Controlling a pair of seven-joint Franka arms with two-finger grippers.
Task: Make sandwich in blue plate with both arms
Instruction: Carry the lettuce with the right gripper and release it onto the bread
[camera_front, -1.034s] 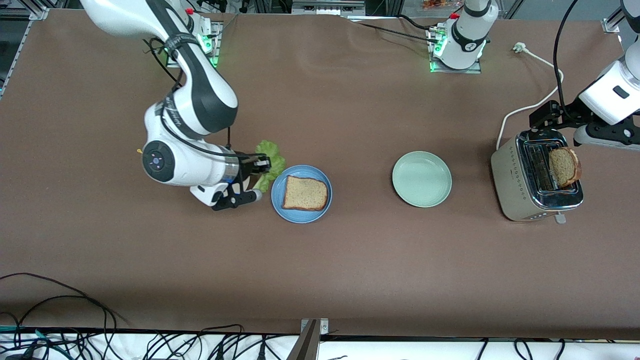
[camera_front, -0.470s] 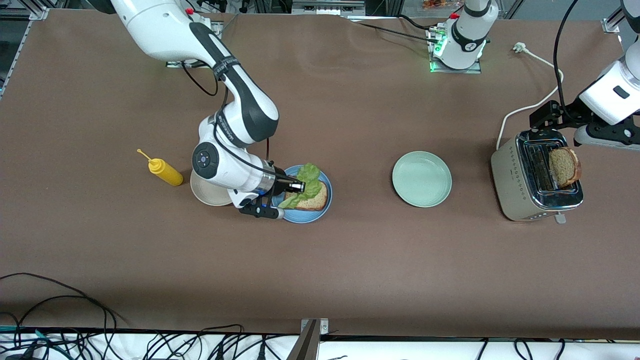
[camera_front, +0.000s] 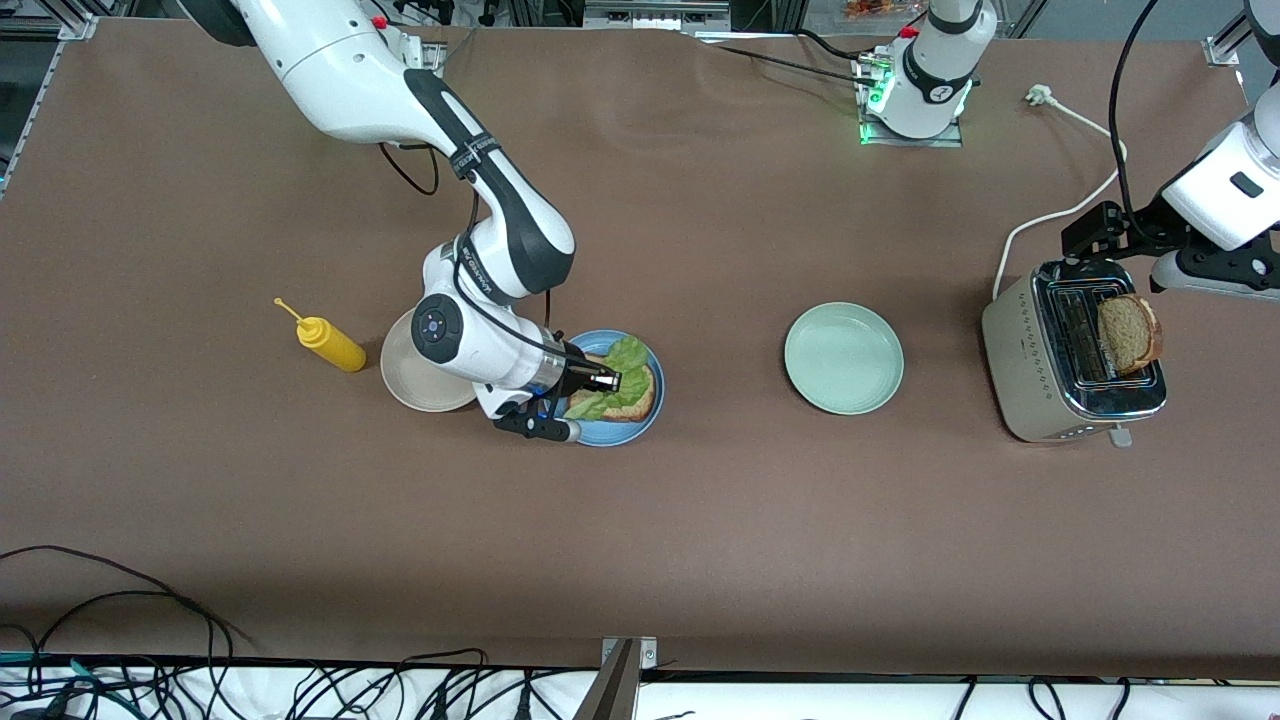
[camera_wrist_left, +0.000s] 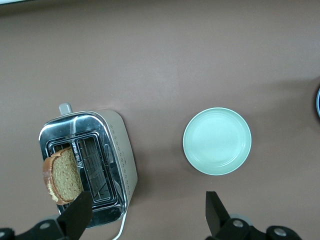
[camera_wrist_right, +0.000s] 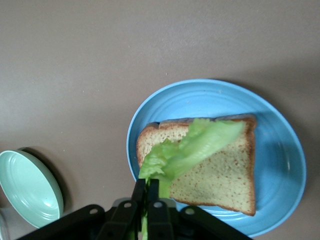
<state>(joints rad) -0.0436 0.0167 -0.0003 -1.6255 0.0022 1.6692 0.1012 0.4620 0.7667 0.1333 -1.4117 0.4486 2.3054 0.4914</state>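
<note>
Ruffled green lettuce leaf (camera_wrist_right: 192, 147), pinched near its middle by right gripper (camera_wrist_right: 148, 190), drapes lengthwise across brown bread slice (camera_wrist_right: 220, 175) on round blue plate (camera_wrist_right: 280, 150); left gripper (camera_wrist_left: 145, 215) waits spread wide over silver toaster (camera_wrist_left: 117, 150) holding second slice (camera_wrist_left: 62, 175).

- My right claw (camera_front: 612, 381) pinches lettuce (camera_front: 618, 376) over bread slice (camera_wrist_right: 220, 172) on plate (camera_front: 650, 415).
- 2nd slice (camera_front: 1130, 333) in toaster (camera_front: 1040, 400), under my left claw (camera_wrist_left: 145, 212), w/ jaws apart.
</note>
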